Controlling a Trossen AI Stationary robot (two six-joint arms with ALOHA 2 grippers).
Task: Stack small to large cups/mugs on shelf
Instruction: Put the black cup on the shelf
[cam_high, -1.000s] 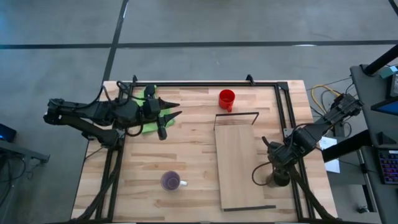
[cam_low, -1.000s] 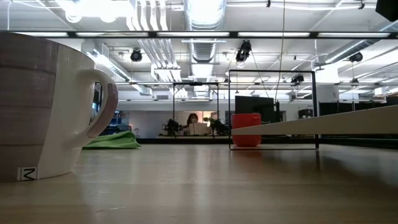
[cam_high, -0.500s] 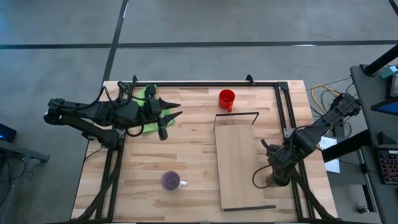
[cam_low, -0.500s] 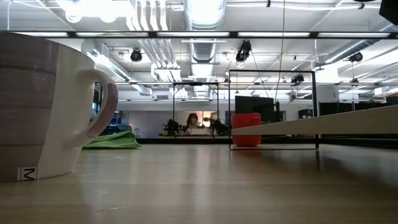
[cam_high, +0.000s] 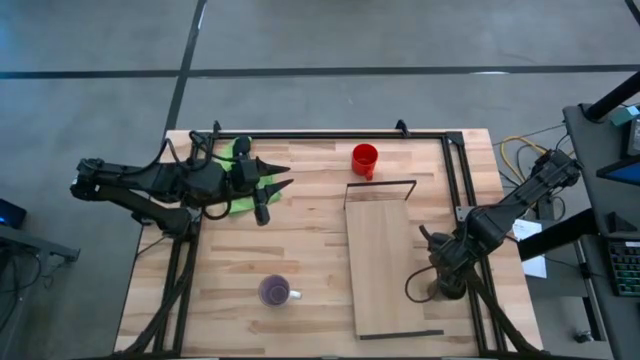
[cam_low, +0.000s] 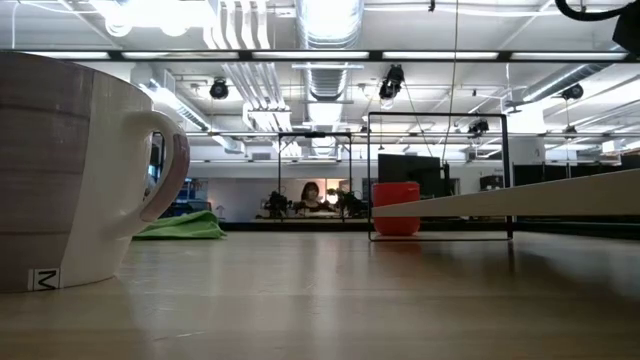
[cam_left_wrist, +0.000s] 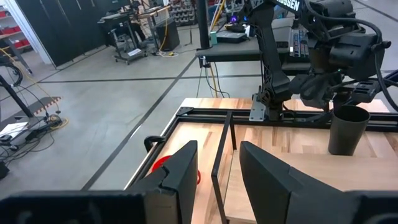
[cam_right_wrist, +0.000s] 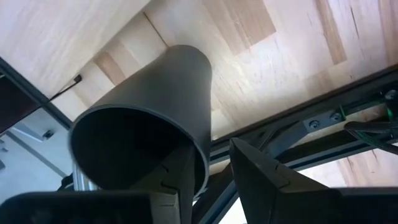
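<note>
The black cup stands upright on the table just right of the shelf; it also shows in the left wrist view. My right gripper is open over the cup's rim, one finger inside the cup and one outside. The red cup stands beyond the shelf's far end. The purple cup stands near the front, left of the shelf. My left gripper is open and empty above the green cloth at the far left. My right gripper comes at the black cup from above, slanting. The cup's wall at the rim stands between the two fingers, and a gap shows between the wall and the outer finger. Whether the inner finger touches the wall I cannot tell.
The shelf's thin black wire frame rises at its far end. A black metal frame runs along the table's far and right edges, close to the right arm. Bare tabletop lies between the purple cup and the shelf.
My right arm has shifted a little over the black cup. The cup has stayed where it was.
</note>
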